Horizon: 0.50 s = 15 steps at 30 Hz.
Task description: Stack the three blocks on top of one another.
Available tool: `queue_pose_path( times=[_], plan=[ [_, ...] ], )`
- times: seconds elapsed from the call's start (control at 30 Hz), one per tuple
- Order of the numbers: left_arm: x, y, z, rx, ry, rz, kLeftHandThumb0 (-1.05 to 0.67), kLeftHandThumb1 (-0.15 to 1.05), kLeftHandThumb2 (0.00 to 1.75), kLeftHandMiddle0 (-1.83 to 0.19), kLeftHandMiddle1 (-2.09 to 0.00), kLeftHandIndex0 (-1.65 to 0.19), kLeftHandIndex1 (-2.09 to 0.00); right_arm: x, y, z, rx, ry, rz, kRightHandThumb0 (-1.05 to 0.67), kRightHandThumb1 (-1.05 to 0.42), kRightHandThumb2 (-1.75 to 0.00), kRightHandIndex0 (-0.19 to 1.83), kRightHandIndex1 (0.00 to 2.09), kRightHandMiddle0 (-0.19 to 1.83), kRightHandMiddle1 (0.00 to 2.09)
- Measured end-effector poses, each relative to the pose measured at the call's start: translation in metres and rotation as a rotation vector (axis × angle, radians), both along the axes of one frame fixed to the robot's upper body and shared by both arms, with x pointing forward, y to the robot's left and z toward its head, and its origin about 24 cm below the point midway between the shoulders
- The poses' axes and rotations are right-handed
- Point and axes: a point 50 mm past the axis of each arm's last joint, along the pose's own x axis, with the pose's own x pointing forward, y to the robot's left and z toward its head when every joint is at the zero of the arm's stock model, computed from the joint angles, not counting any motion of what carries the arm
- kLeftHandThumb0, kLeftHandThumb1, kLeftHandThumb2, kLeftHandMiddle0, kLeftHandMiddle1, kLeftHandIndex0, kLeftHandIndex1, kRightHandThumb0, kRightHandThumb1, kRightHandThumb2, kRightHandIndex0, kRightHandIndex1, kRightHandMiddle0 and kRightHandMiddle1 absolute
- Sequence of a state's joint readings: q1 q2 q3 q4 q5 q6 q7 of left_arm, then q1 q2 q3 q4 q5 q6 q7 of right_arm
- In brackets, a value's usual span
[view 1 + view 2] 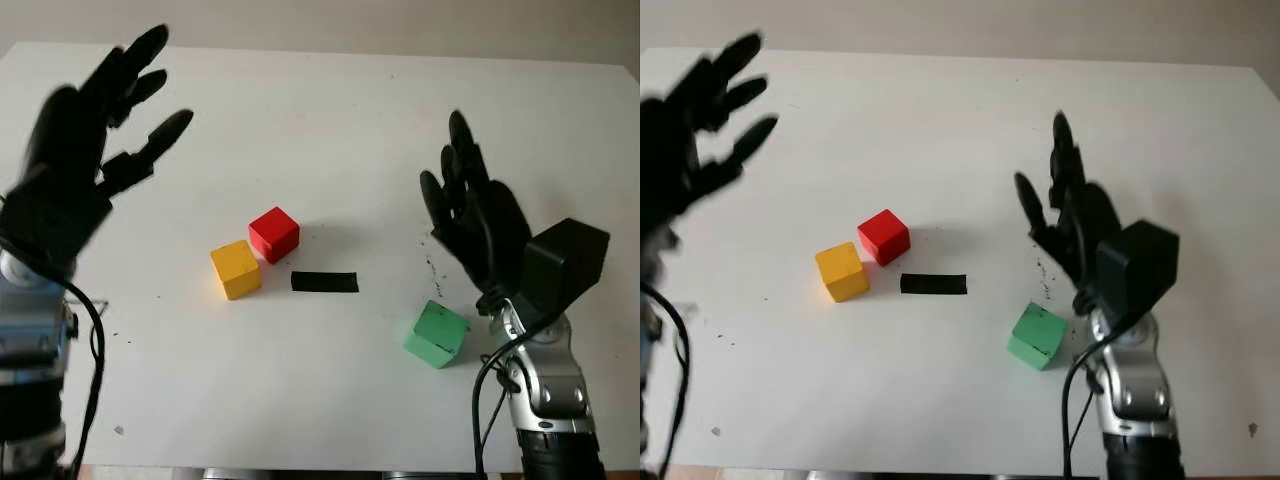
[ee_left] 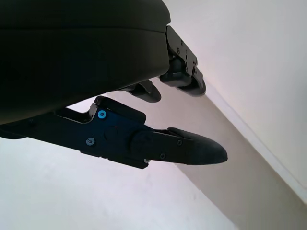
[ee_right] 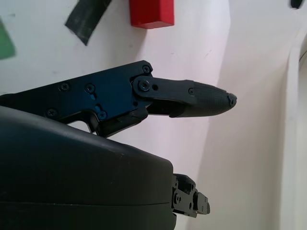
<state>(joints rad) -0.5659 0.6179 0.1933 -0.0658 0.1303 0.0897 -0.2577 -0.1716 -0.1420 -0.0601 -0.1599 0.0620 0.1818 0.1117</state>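
Observation:
A red block (image 1: 274, 233) and a yellow block (image 1: 236, 268) sit corner to corner near the middle of the white table (image 1: 330, 110). A green block (image 1: 437, 333) lies apart at the front right. My right hand (image 1: 470, 205) is open, raised just behind and right of the green block, holding nothing. My left hand (image 1: 95, 135) is open and lifted high over the table's left side, far from the blocks. The right wrist view catches the red block (image 3: 151, 13) and a sliver of the green block (image 3: 5, 40).
A strip of black tape (image 1: 324, 281) lies flat on the table between the red and green blocks. The table's far edge (image 1: 330, 52) meets a beige wall. Small dark specks mark the surface near my right hand.

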Motion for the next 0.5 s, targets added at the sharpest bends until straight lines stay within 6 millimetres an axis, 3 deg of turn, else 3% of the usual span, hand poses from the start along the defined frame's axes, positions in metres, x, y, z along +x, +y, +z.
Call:
queue_pose_path(
  times=[0.3,0.5],
  plan=[
    [0.011,-0.028,0.026,0.367,0.051,-0.063,-0.66,1.01,0.06,-0.24,-0.05,-0.37,-0.15,-0.010,0.004,-0.012,0.082,0.034,-0.015,-0.67,-1.05,-0.63,-0.19,0.00,-0.19,0.00],
    [0.018,-0.047,0.035,0.649,0.096,-0.188,-0.46,0.82,0.03,-0.14,-0.04,-0.44,-0.10,-0.015,-0.001,-0.015,0.105,0.038,-0.035,-0.65,-1.05,-0.62,-0.19,0.00,-0.19,0.00]
  ],
)
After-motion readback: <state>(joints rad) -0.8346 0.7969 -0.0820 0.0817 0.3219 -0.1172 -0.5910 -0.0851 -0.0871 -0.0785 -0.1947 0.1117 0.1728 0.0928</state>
